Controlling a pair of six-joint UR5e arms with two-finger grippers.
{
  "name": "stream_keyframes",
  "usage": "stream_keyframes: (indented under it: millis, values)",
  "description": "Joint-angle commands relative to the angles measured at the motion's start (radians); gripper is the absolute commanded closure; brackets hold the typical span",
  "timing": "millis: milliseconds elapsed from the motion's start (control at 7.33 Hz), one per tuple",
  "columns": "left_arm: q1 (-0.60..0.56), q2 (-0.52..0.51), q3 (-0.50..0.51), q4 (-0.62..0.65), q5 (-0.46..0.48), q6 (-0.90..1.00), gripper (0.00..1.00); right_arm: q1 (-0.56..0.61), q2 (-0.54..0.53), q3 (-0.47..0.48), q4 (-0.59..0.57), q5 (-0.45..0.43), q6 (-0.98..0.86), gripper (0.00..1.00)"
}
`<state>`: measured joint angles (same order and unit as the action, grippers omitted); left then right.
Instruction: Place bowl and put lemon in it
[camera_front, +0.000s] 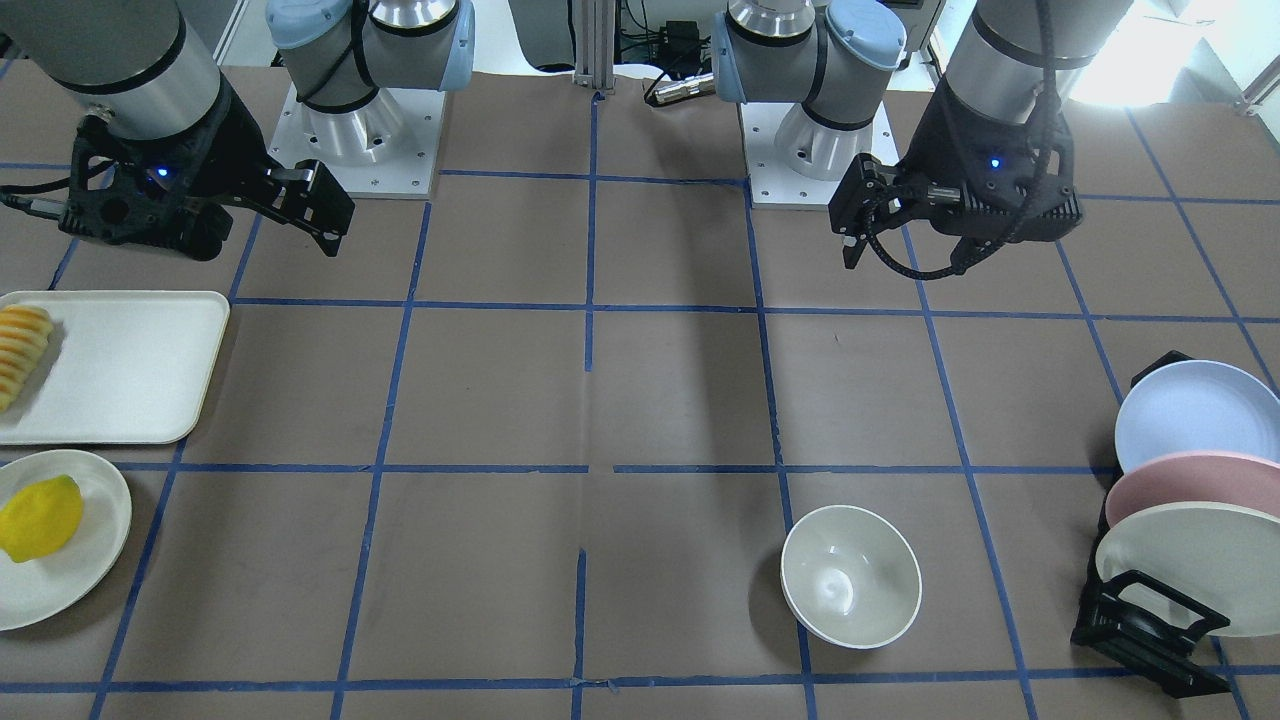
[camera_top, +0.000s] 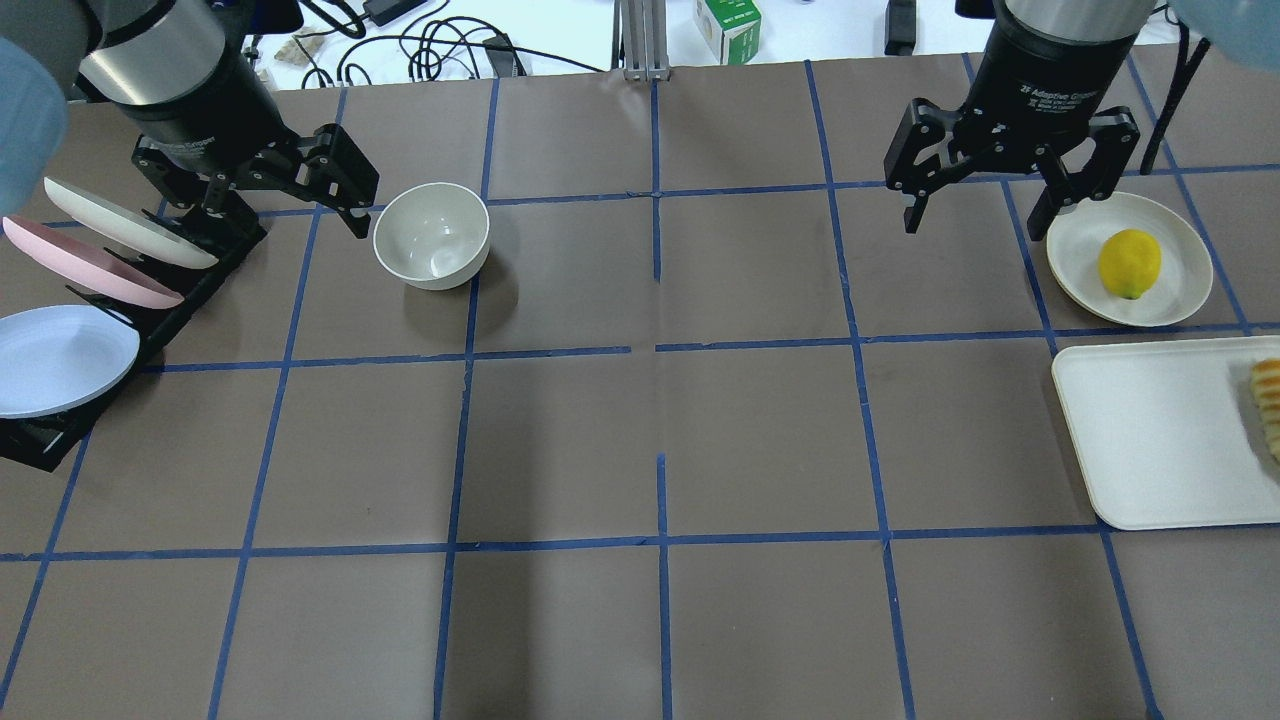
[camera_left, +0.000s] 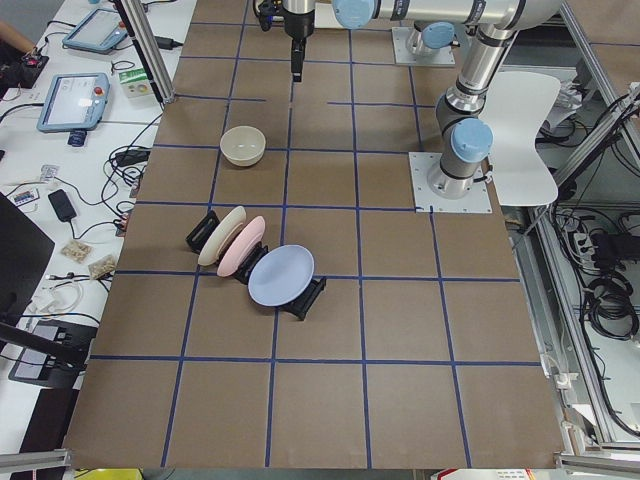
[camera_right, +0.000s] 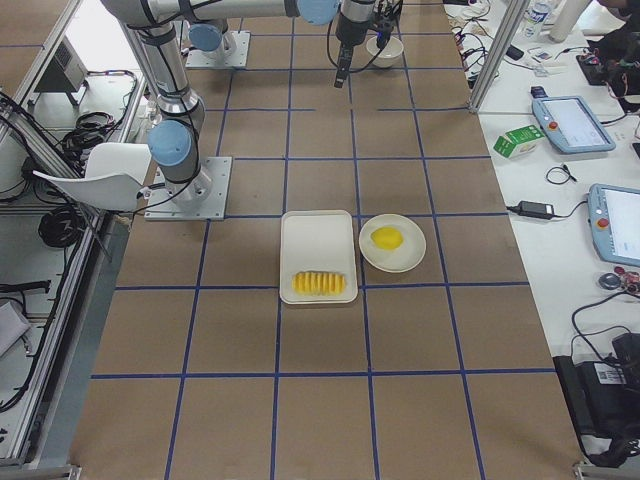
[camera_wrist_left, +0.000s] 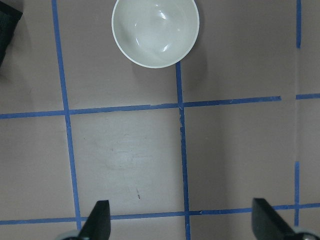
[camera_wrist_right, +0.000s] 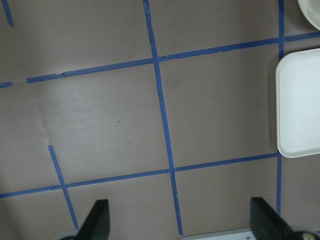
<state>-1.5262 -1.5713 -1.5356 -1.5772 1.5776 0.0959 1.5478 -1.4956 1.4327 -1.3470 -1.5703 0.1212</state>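
The off-white bowl (camera_top: 432, 235) stands upright and empty on the brown table; it also shows in the front view (camera_front: 850, 575) and at the top of the left wrist view (camera_wrist_left: 155, 31). The yellow lemon (camera_top: 1130, 263) lies on a cream plate (camera_top: 1180, 290), also seen in the front view (camera_front: 40, 517). My left gripper (camera_top: 285, 215) is open and empty, raised above the table just left of the bowl. My right gripper (camera_top: 980, 215) is open and empty, raised just left of the lemon's plate. The wrist views show both pairs of fingers spread wide over bare table.
A white tray (camera_top: 1150, 440) with a ridged yellow-tan piece of bread or pastry lies near the lemon's plate. A black rack with blue, pink and cream plates (camera_top: 70, 290) stands at the table's left edge, off to the side of my left gripper. The arm bases (camera_front: 360, 120) stand at the robot's side.
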Motion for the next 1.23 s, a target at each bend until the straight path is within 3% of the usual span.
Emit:
stream_keyframes:
  millis: [0,545,818,955,1091]
  values:
    - [0.000,0.008,0.002,0.000,0.010,0.008,0.00,0.000,0.000,0.000,0.000,-0.001,0.000,0.00]
    - [-0.006,0.002,0.000,-0.001,0.007,-0.005,0.00,-0.017,0.020,0.002,-0.017,-0.014,-0.018,0.00]
    - [-0.006,0.002,-0.003,-0.004,0.007,-0.004,0.00,-0.162,0.043,0.002,-0.033,-0.048,-0.066,0.00]
    - [-0.005,-0.015,-0.001,-0.001,-0.002,0.013,0.00,-0.246,0.081,0.003,-0.100,-0.048,-0.189,0.00]
    - [-0.003,-0.109,0.020,0.055,-0.011,0.013,0.00,-0.311,0.142,0.002,-0.163,-0.048,-0.301,0.00]
